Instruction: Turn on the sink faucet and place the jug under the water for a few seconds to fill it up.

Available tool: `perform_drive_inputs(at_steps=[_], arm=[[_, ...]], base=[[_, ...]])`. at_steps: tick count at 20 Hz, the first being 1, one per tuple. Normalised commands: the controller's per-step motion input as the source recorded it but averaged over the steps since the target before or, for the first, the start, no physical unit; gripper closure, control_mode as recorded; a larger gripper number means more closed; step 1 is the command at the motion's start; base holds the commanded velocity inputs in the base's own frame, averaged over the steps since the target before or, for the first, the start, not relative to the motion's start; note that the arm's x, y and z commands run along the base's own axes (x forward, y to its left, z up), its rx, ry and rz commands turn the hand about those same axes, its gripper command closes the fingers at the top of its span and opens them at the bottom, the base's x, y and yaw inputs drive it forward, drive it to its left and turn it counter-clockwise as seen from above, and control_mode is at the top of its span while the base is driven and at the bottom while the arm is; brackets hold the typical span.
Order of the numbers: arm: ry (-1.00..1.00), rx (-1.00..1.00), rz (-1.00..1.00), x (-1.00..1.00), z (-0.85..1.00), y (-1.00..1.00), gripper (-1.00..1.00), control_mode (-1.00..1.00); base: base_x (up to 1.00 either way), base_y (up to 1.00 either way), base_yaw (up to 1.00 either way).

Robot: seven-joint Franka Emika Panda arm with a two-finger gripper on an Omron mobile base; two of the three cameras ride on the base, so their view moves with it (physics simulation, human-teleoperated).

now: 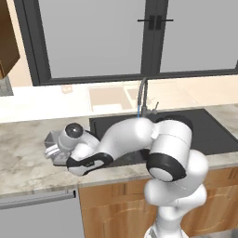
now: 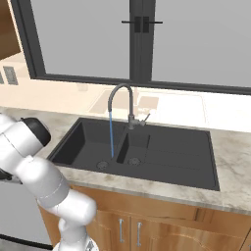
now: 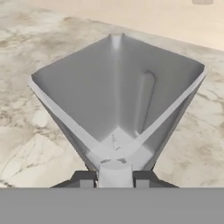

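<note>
**Jug Held at the Counter While Water Runs in the Sink**

At the far left of the left base view, the jug (image 1: 55,143) is seen on the marble counter (image 1: 28,162), just left of the sink (image 1: 218,135). It is a small grey cup. The gripper (image 1: 59,151) is placed right at the jug, at the end of the white arm (image 1: 125,137), which is stretched out low and to the left across the front of the sink.

In the hand view, the jug (image 3: 118,96) is seen very close up, with its open mouth turned to the camera. Its near corner is set between the two dark finger tips (image 3: 85,178). The tips are pressed against that corner on both sides, so the jug is pinched by the gripper (image 3: 114,177). The marble counter (image 3: 26,131) is seen under and around the jug.

More to the right, the sink faucet (image 1: 142,95) is seen behind the arm, with a short bit of blue water (image 1: 138,111) under its spout.

In the right base view, the sink faucet (image 2: 122,100) is shown standing at the back edge of the sink (image 2: 186,157), with its small lever (image 2: 143,119) at the side. A thin straight line of water (image 2: 111,135) is dropped from the spout into the left part of the black sink, near the wall between the two parts. Round drains (image 2: 133,161) are seen at the bottom. A big window (image 2: 142,39) is set behind the faucet.
</note>
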Motion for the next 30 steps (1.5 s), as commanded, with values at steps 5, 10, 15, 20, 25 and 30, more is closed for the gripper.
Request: perform_drive_inputs(at_steps=[5,10,15,20,25,30], arm=[[0.0,0.0,0.0,0.0,-0.08,0.08,1.0,-1.0],[0.04,0.0,0.0,0.0,0.0,0.04,1.0,-1.0],[0.0,0.0,0.0,0.0,0.0,0.0,1.0,-1.0],[-0.04,0.02,0.0,-0.12,0.01,0.0,1.0,-1.0],[-0.24,0.0,0.0,-0.48,0.63,-0.23,1.0,-1.0],[-0.13,0.01,0.0,-0.34,0.99,-0.53,1.0,-1.0]], base=[[0.0,0.0,0.0],[0.0,0.0,0.0],[0.0,0.0,0.0],[0.0,0.0,0.0],[0.0,0.0,0.0],[0.0,0.0,0.0]])
